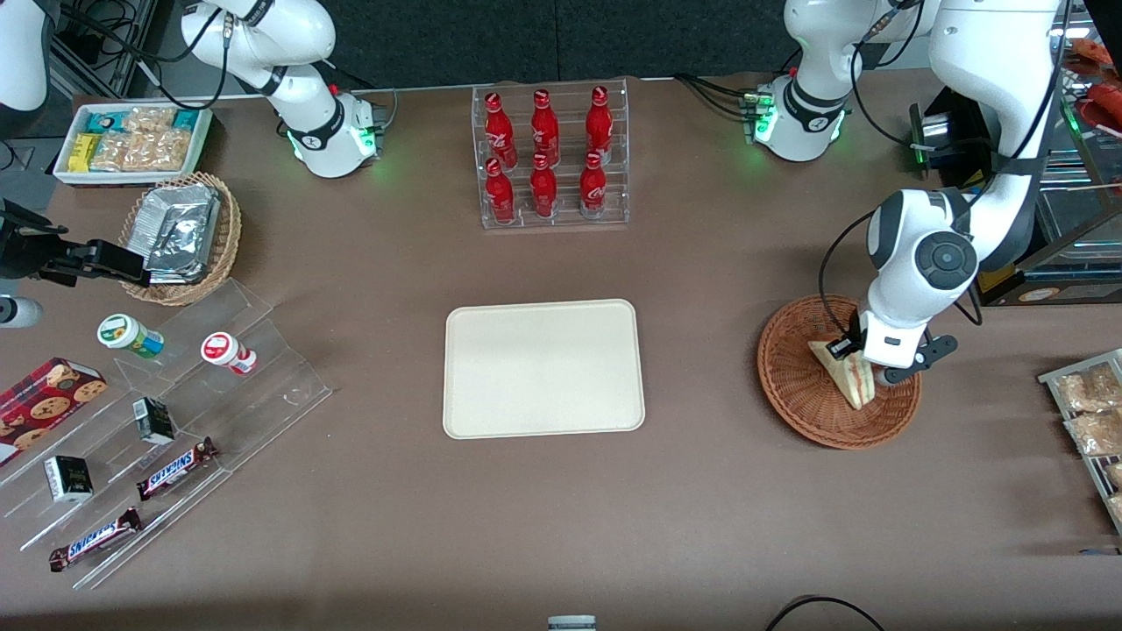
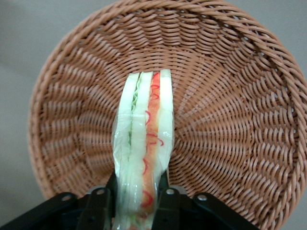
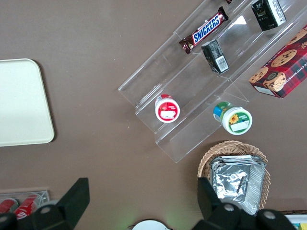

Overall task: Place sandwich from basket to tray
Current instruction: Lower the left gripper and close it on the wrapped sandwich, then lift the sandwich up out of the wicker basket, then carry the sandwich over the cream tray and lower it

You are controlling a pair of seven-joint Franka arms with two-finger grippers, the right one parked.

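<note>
While the brown table spreads wide, the tray lies flat near its middle and serves as landmark. Toward the working arm's end from the tray, well apart from it, sits the basket, round and reddish-brown. Farther from the front camera than the tray stands a clear rack of red bottles. Over the basket the gripper hangs low, fingers pressed against both flat faces of the sandwich, narrow gap only as wide as the wedge. Sandwich stands on edge, wrapped in clear film, red and green filling lines showing, its tip pointing out over the basket's woven floor.
</note>
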